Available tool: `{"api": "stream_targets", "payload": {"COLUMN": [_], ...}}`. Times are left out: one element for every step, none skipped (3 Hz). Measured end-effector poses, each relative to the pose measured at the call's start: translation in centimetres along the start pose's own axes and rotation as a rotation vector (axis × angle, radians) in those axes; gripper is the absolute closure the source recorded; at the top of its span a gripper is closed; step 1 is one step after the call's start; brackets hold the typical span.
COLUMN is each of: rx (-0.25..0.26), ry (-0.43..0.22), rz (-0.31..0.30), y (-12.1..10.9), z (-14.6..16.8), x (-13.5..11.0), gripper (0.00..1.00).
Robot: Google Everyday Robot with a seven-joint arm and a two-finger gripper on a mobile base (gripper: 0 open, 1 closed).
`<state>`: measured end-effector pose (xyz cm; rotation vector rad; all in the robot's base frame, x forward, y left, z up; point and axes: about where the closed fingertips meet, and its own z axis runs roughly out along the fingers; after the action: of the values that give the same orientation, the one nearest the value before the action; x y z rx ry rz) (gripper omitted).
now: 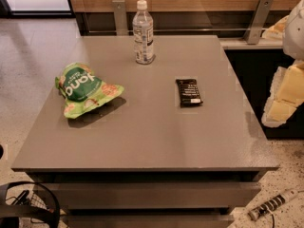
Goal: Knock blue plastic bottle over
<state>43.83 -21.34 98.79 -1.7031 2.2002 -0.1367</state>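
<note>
The blue plastic bottle (143, 32) is clear and faintly bluish, with a white cap and a pale label. It stands upright near the back edge of the grey table (142, 141), a little left of centre. My gripper (281, 99) shows as pale cream parts at the right edge of the view. It is beyond the table's right side, far to the right of the bottle and nearer to me. It touches nothing.
A green snack bag (87, 89) lies on the left of the table. A flat black bar (189, 92) lies right of centre. A wooden wall with metal brackets (119, 15) runs behind the table. A cabled tool (273, 204) lies on the floor at bottom right.
</note>
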Motion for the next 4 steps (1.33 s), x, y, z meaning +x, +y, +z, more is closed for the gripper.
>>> {"api": "stream_targets", "payload": {"rx": [0.000, 0.046, 0.088, 0.104], "ry": [0.000, -0.094, -0.380, -0.627], "rz": [0.000, 0.061, 0.245, 0.340], "y": [0.0, -2.0, -6.2, -10.2], "z": [0.0, 0.9, 3.5, 5.4], "x": [0.0, -0.8, -3.2, -6.2], "gripper": [0.00, 0.00, 0.00, 0.00]}}
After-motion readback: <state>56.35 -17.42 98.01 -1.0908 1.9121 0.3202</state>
